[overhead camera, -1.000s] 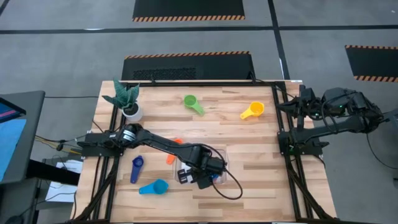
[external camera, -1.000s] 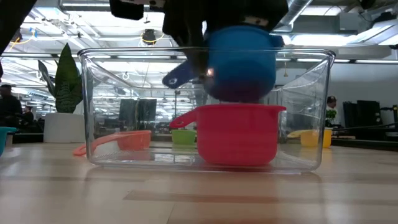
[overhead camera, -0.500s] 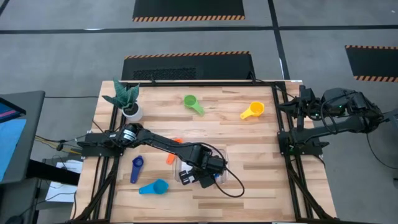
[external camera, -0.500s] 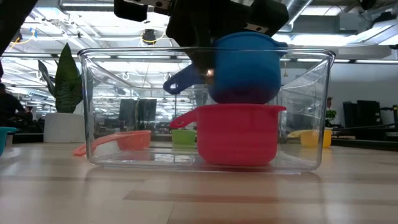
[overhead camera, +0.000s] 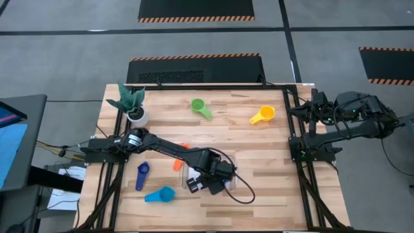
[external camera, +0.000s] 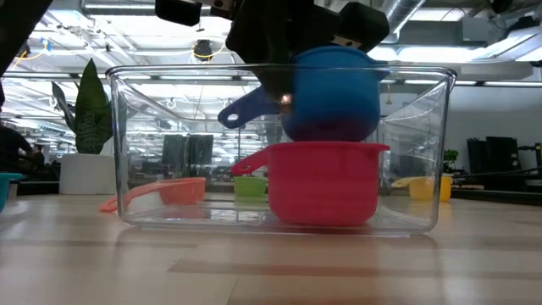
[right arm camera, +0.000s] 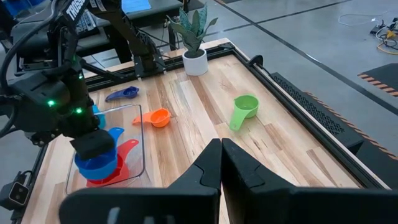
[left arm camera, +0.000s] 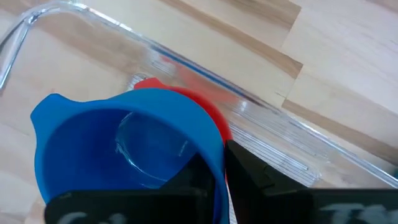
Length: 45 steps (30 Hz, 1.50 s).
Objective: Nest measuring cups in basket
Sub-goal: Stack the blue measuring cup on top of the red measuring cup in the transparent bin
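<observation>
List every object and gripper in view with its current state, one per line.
Blue cup: held by the left gripper, sitting in the red cup's mouth.
Red cup: upright in the basket.
Basket: upright, holds red cup.
Orange cup: on table beside basket.
Green cup: loose on table.
Yellow cup: loose on table.
Navy cup: loose on table.
Light blue cup: loose on table.
Right gripper: shut, empty, at table edge.

Right wrist cam: own fingers pressed together, bottom centre.
Left gripper lower left, clamped on blue cup, which sits atop red cup in clear basket. Orange cup just right of basket, navy cup above it, green cup centre-right, plant pot top.
</observation>
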Each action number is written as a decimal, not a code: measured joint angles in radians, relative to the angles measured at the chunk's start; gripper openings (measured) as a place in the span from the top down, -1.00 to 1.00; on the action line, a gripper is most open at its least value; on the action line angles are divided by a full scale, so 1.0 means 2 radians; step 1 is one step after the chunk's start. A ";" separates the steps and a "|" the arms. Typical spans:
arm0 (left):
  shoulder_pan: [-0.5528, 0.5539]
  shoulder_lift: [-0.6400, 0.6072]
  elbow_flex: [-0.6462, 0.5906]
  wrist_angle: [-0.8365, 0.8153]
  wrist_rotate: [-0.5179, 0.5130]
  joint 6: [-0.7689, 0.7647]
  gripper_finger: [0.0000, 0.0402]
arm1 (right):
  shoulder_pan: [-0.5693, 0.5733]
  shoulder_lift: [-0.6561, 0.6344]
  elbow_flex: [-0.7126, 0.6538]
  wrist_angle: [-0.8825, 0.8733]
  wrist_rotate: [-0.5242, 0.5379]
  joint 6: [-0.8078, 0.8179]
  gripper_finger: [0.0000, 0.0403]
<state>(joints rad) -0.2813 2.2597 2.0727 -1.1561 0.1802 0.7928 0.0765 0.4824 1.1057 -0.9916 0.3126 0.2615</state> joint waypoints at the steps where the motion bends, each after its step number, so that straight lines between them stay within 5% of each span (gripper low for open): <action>1: 0.000 0.000 0.000 0.000 0.000 0.000 0.90 | 0.000 0.000 0.000 0.000 0.000 0.000 0.87; 7: 0.002 0.000 0.000 0.009 0.004 -0.009 0.83 | 0.000 0.000 0.000 -0.001 0.000 -0.003 0.87; 16: 0.003 0.000 0.000 0.007 0.003 -0.032 0.26 | 0.000 0.000 0.000 -0.012 0.000 -0.004 0.87; 23: 0.008 0.000 0.000 -0.010 -0.064 -0.045 0.08 | 0.000 0.000 0.000 -0.013 0.000 -0.004 0.87; 35: 0.006 0.000 0.013 -0.059 -0.027 -0.254 0.22 | 0.000 0.000 0.000 -0.013 0.000 -0.004 0.87; 45: 0.004 0.000 0.013 -0.091 0.032 -0.401 0.85 | 0.000 0.000 0.000 -0.027 0.000 -0.004 0.87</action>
<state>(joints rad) -0.2725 2.2593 2.0979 -1.3386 0.2445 -0.0100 0.0769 0.4824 1.1057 -1.0451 0.3130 0.2539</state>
